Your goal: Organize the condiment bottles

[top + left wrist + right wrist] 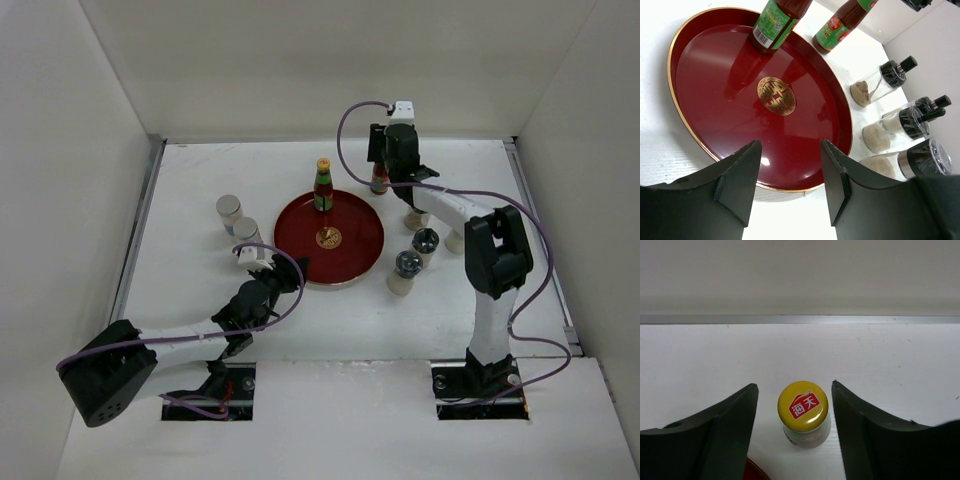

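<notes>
**Top external view: one sauce bottle (323, 188) on the tray, a second bottle (379, 180) framed by the right tool (385, 172)**

White walls close the table (380, 320) on its left, far and right sides, and a metal strip (800, 319) runs along the foot of the far wall. The round red tray (355, 255) sits mid-table. Bare table lies between its near rim and the arm bases, and again between the second bottle and the far strip. Two white shakers (229, 211) stand upright just left of the tray, near the left arm's wrist. Four pale black-capped bottles (892, 131) cluster off the tray's right edge, close by the right arm, so room is tight there.

The right tool stands open, one jaw on each side of the second bottle's yellow cap (803, 403). White table shows in both gaps, and nothing is gripped. That bottle stands on the table just beyond the tray's far right rim. The left tool (790, 147) is also spread wide and holds nothing. It hovers low at the tray's near-left rim, pointing across the tray.

The yellow cap carries a red badge with the white characters 海天. A round gold emblem (776, 95) marks the tray's centre. The sauce bottle stands upright at the far side of the tray and wears a green label with a barcode panel. Its print is too small to read.
</notes>
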`<state>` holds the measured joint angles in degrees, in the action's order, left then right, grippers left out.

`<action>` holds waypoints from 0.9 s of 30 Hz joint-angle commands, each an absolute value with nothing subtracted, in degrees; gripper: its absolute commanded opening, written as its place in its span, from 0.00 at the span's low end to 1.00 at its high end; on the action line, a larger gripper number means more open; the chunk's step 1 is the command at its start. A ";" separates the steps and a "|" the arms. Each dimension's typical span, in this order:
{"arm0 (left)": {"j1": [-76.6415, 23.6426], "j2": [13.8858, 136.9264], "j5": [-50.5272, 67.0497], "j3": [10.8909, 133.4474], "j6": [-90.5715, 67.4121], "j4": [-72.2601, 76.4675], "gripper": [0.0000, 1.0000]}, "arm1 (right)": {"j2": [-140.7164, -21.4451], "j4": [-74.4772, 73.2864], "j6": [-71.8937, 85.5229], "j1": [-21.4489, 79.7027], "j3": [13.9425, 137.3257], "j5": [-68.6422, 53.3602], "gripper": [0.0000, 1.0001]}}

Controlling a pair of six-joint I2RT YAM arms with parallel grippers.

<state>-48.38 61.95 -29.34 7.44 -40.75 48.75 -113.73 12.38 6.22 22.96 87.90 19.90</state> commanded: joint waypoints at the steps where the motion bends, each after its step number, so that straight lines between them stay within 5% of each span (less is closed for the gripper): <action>1: -47.85 61.96 -29.18 7.03 -41.22 52.21 0.49 | -114.35 15.46 5.98 22.81 90.97 20.04 0.63; 5: -47.77 62.31 -29.18 7.12 -41.31 52.29 0.49 | -113.91 20.20 5.45 22.81 89.30 20.04 0.41; 8: -47.77 62.14 -29.00 7.12 -41.40 52.29 0.49 | -112.42 22.14 5.80 22.81 88.07 20.48 0.34; 27: -47.59 61.61 -28.92 6.94 -41.66 52.29 0.49 | -97.64 26.89 6.24 32.91 76.20 19.86 0.30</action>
<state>-48.01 62.37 -29.32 7.42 -40.95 48.88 -100.18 18.06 5.48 31.03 75.16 20.53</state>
